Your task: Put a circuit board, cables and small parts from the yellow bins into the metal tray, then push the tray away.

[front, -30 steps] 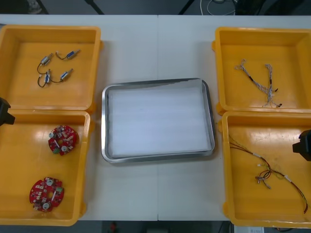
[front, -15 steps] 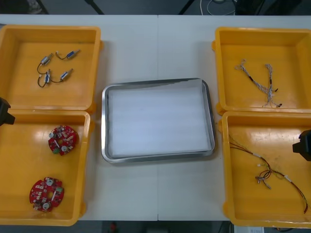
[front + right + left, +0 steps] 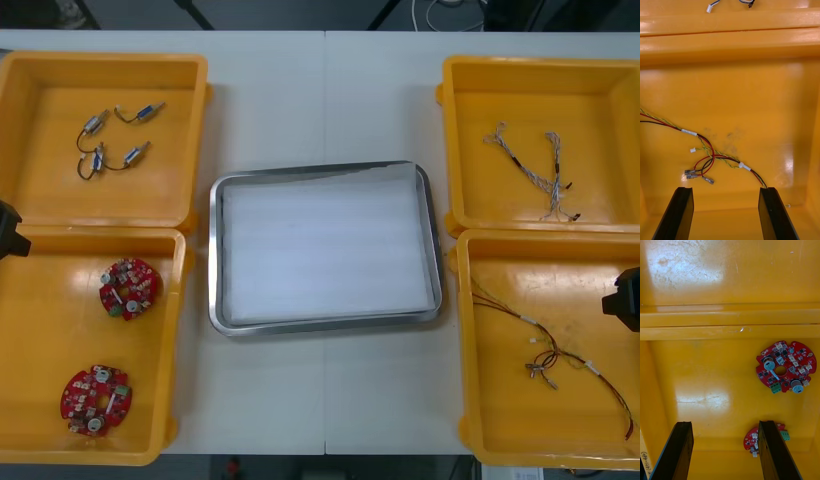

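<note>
Right fingers (image 3: 677,213) spread, cable (image 3: 711,153) just beyond tips; left fingers (image 3: 677,450) spread, circuit board (image 3: 784,367) beyond

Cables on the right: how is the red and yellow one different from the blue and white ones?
The red and yellow cable lies in the near right bin; the blue and white cables lie in the far right bin. The red and yellow cable sprawls across its bin; the blue and white cables are shorter and paler. The open right claw hangs over the red and yellow cable, not the blue and white cables. All are thin wires.
</note>
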Robot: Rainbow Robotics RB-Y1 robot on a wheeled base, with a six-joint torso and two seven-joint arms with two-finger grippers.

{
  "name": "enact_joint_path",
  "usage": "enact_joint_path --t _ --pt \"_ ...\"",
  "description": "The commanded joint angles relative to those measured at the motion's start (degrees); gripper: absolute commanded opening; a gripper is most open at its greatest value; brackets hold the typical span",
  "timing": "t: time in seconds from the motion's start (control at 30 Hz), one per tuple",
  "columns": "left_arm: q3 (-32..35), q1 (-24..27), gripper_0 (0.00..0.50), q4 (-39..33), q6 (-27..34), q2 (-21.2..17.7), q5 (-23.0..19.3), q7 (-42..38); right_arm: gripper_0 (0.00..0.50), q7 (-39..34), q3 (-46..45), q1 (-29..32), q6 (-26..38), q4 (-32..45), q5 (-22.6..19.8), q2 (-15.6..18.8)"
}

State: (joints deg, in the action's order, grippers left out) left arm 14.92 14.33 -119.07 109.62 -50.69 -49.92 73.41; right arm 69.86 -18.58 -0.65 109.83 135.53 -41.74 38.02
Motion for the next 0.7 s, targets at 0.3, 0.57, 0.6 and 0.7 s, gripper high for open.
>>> enact_joint_path --t 0.3,0.57,0.6,0.7 --pt "1.78 -0.88 0.5 -0.72 0.38 0.41 0.53 -3.27 0.5 0.01 -1.72 0.3 0.17 0.35 0.26 1.79" --pt "1.78 -0.88 0.5 -0.72 0.38 0.41 0.53 -3.27 0.5 0.01 -1.72 0.3 0.17 0.35 0.26 1.79" --pt "1.78 -0.88 0.5 -0.72 0.38 0.41 0.53 -3.27 0.5 0.01 -1.72 0.3 0.17 0.35 0.26 1.79" --pt "1.78 -0.88 0.5 -0.72 0.38 0.41 0.53 -3.27 0.5 0.01 -1.72 0.3 0.17 0.35 0.26 1.79"
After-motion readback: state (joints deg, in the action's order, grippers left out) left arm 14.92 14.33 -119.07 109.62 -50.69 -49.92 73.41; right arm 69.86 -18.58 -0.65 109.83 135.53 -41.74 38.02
